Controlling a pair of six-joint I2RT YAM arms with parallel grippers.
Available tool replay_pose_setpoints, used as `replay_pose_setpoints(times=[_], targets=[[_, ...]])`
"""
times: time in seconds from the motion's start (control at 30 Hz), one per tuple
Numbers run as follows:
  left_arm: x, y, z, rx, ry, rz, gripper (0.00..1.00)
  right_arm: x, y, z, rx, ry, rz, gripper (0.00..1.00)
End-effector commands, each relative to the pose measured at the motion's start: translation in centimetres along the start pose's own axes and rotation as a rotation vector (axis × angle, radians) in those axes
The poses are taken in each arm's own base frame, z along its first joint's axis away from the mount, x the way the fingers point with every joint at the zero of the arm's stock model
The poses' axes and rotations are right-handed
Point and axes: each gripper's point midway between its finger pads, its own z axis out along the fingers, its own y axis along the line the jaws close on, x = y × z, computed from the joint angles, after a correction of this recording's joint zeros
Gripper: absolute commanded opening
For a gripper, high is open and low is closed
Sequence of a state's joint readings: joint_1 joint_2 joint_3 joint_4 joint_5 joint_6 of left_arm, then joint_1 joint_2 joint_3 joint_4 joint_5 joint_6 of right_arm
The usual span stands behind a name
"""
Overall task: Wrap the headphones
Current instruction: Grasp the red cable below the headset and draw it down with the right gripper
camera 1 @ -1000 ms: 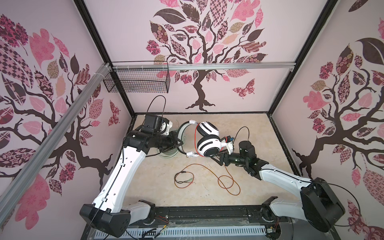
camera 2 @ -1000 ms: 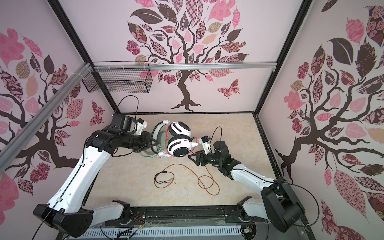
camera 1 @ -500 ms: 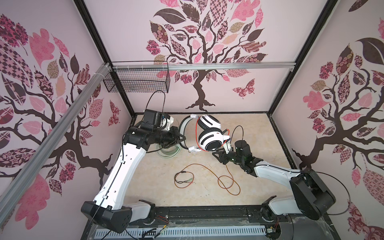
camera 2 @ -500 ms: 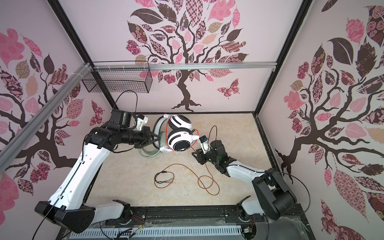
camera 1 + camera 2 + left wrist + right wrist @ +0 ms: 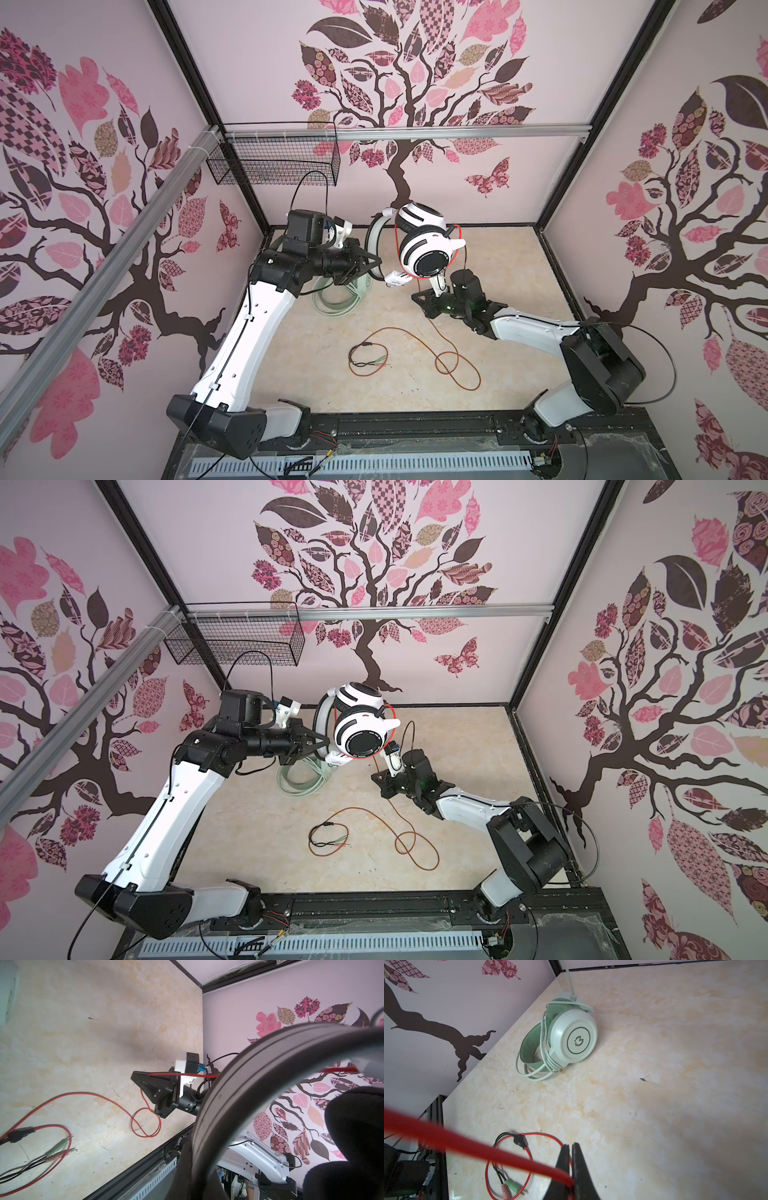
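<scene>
Right end effector (image 5: 570,1147) has clamped the red cable (image 5: 477,1150) (headset (image 5: 430,259) aloft).

In both top views the left pincer (image 5: 378,263) hides part of the mint-green headset (image 5: 360,287). From the left wrist we get the white-and-black headset (image 5: 239,1084) only as a blurred, cropped band. The right wrist view blurs the orange-red cable (image 5: 467,1148) and crops the right pincer (image 5: 571,1145).
</scene>
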State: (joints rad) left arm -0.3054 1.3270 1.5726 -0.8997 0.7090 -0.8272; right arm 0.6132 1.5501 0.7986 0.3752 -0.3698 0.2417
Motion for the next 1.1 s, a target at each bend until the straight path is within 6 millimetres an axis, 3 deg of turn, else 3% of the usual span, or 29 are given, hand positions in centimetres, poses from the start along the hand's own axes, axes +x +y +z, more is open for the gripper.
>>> replay_pose_setpoints(times=[0.0, 0.13, 0.4, 0.53, 0.8, 1.07], targets=[[-1.1, -3.9, -1.5, 0.123, -0.046, 0.066, 0.0, 0.8, 0.4, 0.8, -0.004, 0.034, 0.037, 0.04], [-2.2, -2.3, -2.2, 0.007, -0.136, 0.083, 0.0, 1.4, 1.5, 0.1, -0.033, 0.044, 0.054, 0.04], [-6.0, 5.7, -3.6, -0.395, -0.388, 0.051, 0.0, 3.4, 6.5, -3.0, -0.041, 0.128, -0.029, 0.05], [-7.1, 8.9, -4.4, -0.549, -0.461, 0.026, 0.0, 4.5, 9.1, -5.0, -0.048, 0.141, -0.048, 0.05], [-7.6, 12.1, -5.7, -0.729, -0.506, 0.018, 0.0, 5.3, 12.2, -8.2, -0.068, 0.17, -0.065, 0.05], [-7.3, 13.9, -6.2, -0.815, -0.513, 0.016, 0.0, 5.1, 15.3, -9.3, -0.089, 0.276, -0.172, 0.06]])
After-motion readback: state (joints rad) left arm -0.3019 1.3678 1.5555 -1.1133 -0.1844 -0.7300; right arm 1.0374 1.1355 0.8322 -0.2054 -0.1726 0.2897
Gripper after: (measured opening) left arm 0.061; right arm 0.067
